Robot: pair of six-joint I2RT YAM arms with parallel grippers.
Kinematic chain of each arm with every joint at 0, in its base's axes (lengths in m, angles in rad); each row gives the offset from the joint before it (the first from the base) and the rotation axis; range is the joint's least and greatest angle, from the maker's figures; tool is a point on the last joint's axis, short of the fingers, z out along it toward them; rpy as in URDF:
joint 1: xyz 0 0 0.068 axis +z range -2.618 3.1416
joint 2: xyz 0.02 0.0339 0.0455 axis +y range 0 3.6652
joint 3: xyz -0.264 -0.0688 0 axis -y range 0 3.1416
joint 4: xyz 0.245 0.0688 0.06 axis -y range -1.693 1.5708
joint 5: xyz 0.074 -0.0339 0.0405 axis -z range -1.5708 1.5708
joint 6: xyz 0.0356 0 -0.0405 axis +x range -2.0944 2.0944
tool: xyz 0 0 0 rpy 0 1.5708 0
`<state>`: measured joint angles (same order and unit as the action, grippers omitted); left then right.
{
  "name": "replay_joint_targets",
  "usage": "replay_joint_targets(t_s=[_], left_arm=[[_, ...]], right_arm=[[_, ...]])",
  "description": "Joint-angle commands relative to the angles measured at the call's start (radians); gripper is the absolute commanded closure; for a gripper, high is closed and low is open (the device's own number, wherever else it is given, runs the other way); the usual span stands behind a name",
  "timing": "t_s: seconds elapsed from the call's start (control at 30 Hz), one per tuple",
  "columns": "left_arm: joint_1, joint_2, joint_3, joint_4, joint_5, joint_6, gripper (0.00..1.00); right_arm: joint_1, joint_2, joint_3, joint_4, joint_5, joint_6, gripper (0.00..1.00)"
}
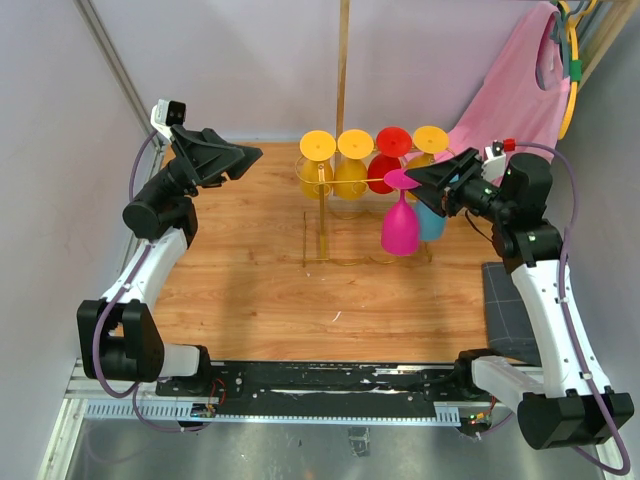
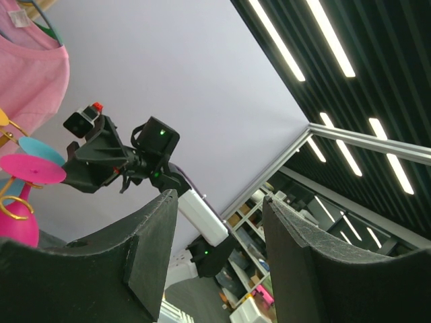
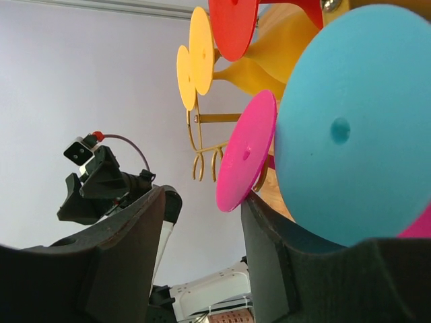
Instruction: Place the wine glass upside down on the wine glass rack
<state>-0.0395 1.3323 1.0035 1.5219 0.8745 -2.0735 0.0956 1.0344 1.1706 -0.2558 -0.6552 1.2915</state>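
Pink wine glass (image 1: 400,228): light, probably plastic, slick; grip at stem.
Right pincer (image 1: 415,180): spread, beside foot.
Left pincer (image 1: 250,157): spread, empty.

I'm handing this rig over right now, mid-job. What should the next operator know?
Left claw: open, empty, off to the left of the wine glass rack.
Right claw: open at the foot of the pink glass, not gripping.
Pink glass appears to hang upside down on the rack beside the teal glass.
Done: hanging, it seems. Left: confirm the seat, back the right claw off.
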Motion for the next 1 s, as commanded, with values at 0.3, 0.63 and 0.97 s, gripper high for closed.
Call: replay_joint_targets(t_s=[0.3,0.63,0.97], left_arm=[[0.009,-0.007,-0.017,0.143,-0.003,-0.075,0.42],[0.009,-0.006,-0.016,0.144,-0.005,-0.076,0.42],[0.009,-0.007,-0.021,0.155,-0.008,-0.082,0.42]], right_arm=[[-0.01,0.013,0.057,-0.109,-0.02,-0.1,0.47],[-0.01,0.004,0.083,-0.154,-0.029,-0.126,0.46],[-0.01,-0.023,0.071,-0.165,-0.041,-0.117,0.45]])
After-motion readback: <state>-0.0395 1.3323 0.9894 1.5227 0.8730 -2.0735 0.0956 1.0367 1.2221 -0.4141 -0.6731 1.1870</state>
